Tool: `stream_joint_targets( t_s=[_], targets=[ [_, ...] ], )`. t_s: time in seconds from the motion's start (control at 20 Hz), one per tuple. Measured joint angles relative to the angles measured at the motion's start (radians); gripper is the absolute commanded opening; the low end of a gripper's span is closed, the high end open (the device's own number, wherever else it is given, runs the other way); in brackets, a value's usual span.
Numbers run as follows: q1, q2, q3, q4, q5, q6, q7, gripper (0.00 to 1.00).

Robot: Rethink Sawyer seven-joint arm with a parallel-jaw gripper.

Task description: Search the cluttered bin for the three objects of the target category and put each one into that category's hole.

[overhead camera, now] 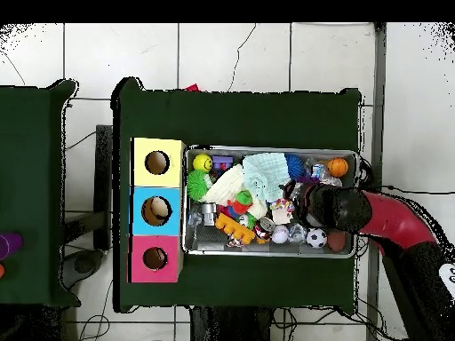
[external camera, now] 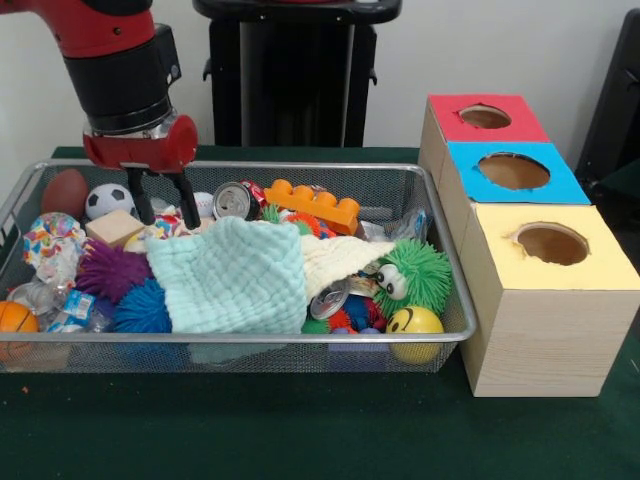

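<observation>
Only front view shows tool (external camera: 161,210) open, tips among bin (external camera: 250,345) toys.

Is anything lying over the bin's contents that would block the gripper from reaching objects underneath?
Yes. A mint green cloth lies spread over the middle of the wire bin, with a cream cloth beside it, covering whatever lies below. The gripper hangs open at the bin's left part, over a wooden block, beside the green cloth's edge.

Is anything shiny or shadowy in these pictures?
Front view: the silver can tops glint, and the wire bin casts a soft shadow on the green cloth; the box holes look tan. Overhead view: the light is flat, with no strong shadows.
</observation>
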Motion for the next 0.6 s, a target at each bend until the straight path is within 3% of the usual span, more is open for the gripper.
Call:
stream_joint_targets(
  t_s=[0.6],
  targets=[
    [-0.018, 0.074, 0.029, -0.094, -0.025, 0.038, -0.022, 1.00]
  ],
)
